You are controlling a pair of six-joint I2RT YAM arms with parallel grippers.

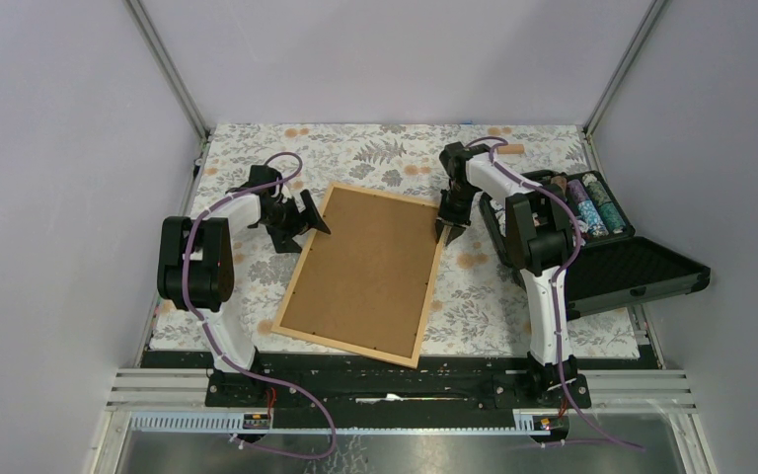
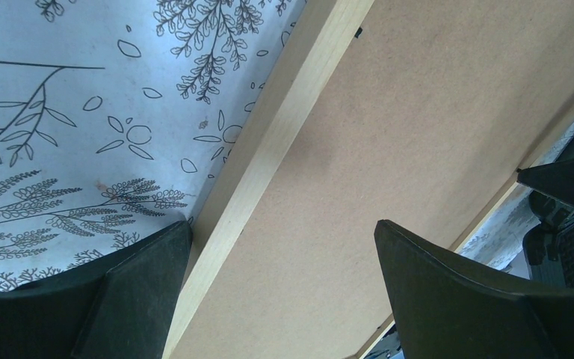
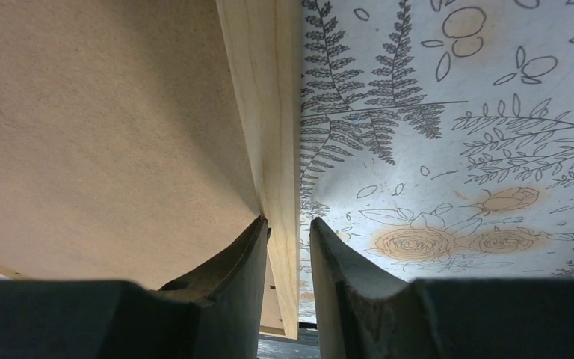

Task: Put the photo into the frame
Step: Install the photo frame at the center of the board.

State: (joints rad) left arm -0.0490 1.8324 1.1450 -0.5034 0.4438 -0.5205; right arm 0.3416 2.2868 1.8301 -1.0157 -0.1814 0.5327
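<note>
The frame (image 1: 430, 286) lies back-up on the floral cloth, a thin light-wood rectangle filled by a brown backing board (image 1: 365, 267). The photo is hidden. My left gripper (image 1: 308, 225) hovers open over the frame's upper left edge. In the left wrist view the wooden rail (image 2: 269, 142) runs by one finger, and the board lies under the wide gap of the left gripper (image 2: 284, 228). My right gripper (image 1: 448, 229) sits at the upper right edge. In the right wrist view its jaws (image 3: 288, 221) stand narrow astride the rail (image 3: 265, 97), one finger on the board side, the other on the cloth side.
An open black case (image 1: 612, 257) with rolls inside stands right of the frame, close to the right arm. A small wooden block (image 1: 509, 150) lies at the back right. The floral cloth (image 1: 375, 153) covers the table, with walls and posts around it.
</note>
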